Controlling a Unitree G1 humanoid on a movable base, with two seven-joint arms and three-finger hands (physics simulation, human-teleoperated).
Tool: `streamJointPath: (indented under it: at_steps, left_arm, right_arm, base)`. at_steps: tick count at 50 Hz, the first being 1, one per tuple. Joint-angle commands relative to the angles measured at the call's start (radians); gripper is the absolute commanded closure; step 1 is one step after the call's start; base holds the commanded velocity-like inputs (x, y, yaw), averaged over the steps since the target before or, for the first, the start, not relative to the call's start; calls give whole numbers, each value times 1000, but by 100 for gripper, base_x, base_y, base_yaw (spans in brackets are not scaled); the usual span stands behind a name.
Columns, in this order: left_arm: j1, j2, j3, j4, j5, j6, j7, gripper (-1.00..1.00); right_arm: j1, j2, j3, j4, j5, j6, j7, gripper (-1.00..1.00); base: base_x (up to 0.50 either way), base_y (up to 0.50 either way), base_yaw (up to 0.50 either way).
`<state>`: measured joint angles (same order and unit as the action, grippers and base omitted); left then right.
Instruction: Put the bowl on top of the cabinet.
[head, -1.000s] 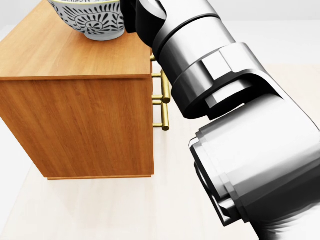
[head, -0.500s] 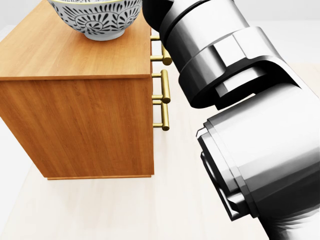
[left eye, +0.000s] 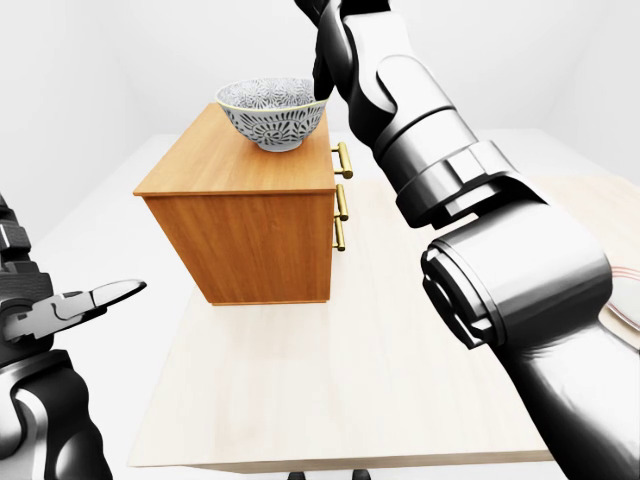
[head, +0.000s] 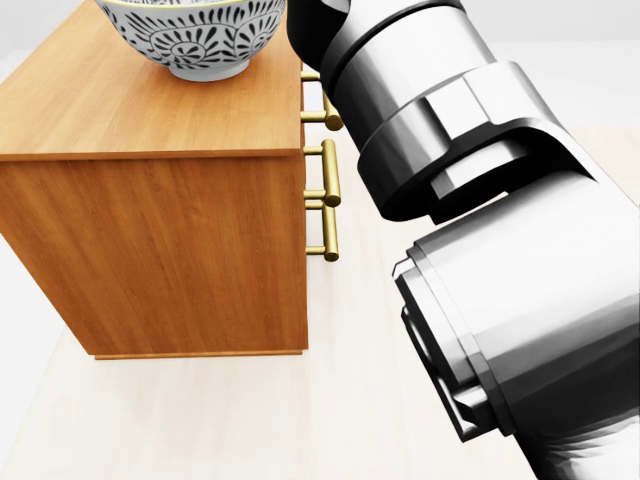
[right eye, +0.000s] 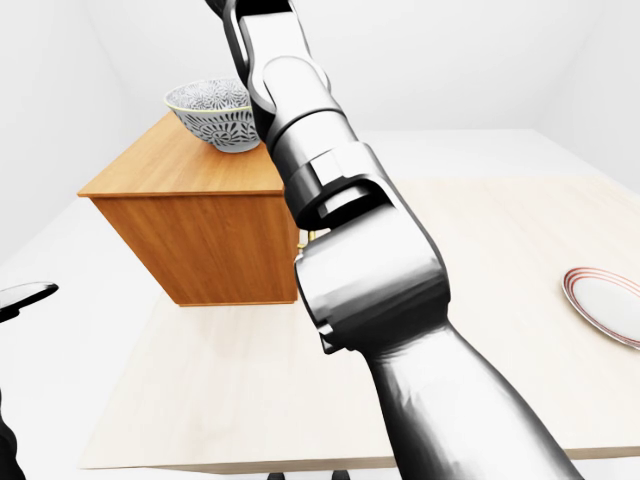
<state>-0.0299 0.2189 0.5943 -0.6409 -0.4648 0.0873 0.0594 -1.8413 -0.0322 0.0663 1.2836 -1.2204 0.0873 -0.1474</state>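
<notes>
A white bowl with a dark blue leaf pattern (left eye: 270, 115) stands upright on top of the wooden cabinet (left eye: 245, 235), near its right edge. My right arm rises steeply through the left-eye view. My right hand (left eye: 322, 75) is just right of the bowl's rim, dark and partly cut off by the top edge. Its fingers are apart from the bowl, and the head view shows a narrow gap between them. Low at the left, far from the cabinet, my left hand (left eye: 100, 298) hangs with its fingers spread and nothing in them.
The cabinet stands on a pale wooden table (left eye: 330, 380), with brass drawer handles (left eye: 342, 200) on its right face. A red-rimmed white plate (right eye: 605, 305) lies at the table's far right. My right forearm fills much of the head view.
My right hand has drawn away to the right from the bowl's side, which it overlapped a second ago. The bowl has stayed in place on the cabinet.
</notes>
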Motion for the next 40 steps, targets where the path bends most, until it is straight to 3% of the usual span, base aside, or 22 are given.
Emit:
streamJointPath:
  at_steps: [1, 15, 23, 27, 40]
  left_arm:
    - [-1, 0, -1, -1, 0, 0, 1, -100]
    - [-2, 1, 0, -1, -1, 0, 1, -100]
    - [2, -2, -6, 4, 5, 0, -3, -100]
    - [3, -3, -6, 4, 7, 0, -5, -100]
    - [5, -8, -13, 14, 16, 0, -10, -100]
  right_arm:
    - [3, 0, 0, 1, 3, 0, 3, -100]
    - [5, -1, -1, 1, 7, 0, 9, -100]
    - [-120, -34, -30, -3, 48, 0, 49, -100]
    - [-175, -22, -83, -17, 146, 0, 39, -100]
    - [-253, 8, -47, -72, 227, 0, 49, -100]
  base:
    - [0, 0, 0]
    - [0, 0, 0]
    - [0, 0, 0]
    - [0, 0, 0]
    - [0, 0, 0]
